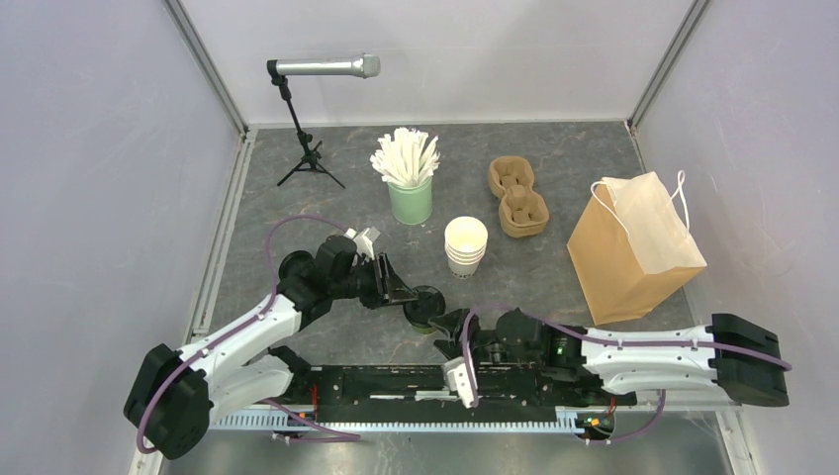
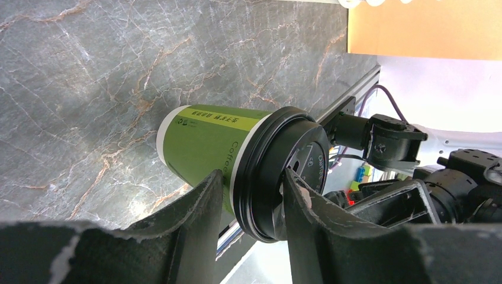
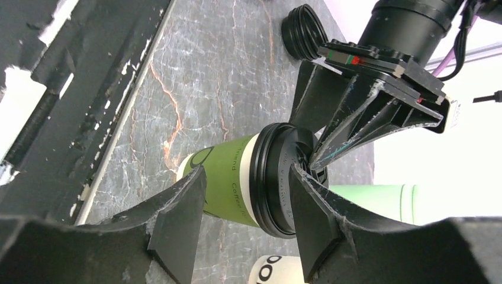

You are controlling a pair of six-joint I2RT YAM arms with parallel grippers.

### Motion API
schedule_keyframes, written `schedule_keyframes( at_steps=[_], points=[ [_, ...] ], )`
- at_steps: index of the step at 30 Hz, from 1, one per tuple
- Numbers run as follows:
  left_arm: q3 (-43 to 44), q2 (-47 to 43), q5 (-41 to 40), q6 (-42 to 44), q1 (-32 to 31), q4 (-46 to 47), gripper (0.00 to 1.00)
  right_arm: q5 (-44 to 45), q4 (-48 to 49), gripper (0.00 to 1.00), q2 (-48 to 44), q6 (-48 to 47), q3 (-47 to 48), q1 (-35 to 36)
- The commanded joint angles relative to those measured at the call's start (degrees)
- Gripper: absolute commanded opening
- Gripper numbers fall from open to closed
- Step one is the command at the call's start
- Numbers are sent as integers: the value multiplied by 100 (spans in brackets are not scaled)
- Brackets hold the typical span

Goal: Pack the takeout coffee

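Green cup (image 2: 201,142) straddled by left end effector (image 2: 253,177), right end effector (image 3: 247,171) open, bag (image 1: 633,252) beyond

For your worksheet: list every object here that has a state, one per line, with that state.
olive-green cup: lidded, upright
left gripper: part open, straddles the cup's lid
right gripper: straddles the cup, grip unclear
paper bag: standing
cup carrier: empty
cream cup stack: upright, lidless
mint-green cup: full of white sticks
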Motion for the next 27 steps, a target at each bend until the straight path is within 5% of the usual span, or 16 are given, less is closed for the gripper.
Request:
schedule_keyframes(
  at_steps=[1, 21, 27],
  points=[
    [-172, 41, -216, 38, -5, -315, 48, 829, 363, 60, 273, -707, 106, 282],
    [-246, 118, -205, -32, -11, -198, 46, 1104, 769, 53, 698, -943, 43, 508],
    [-246, 143, -221, -32, -11, -199, 46, 983, 866, 45, 855, -946, 3, 531]
  ],
)
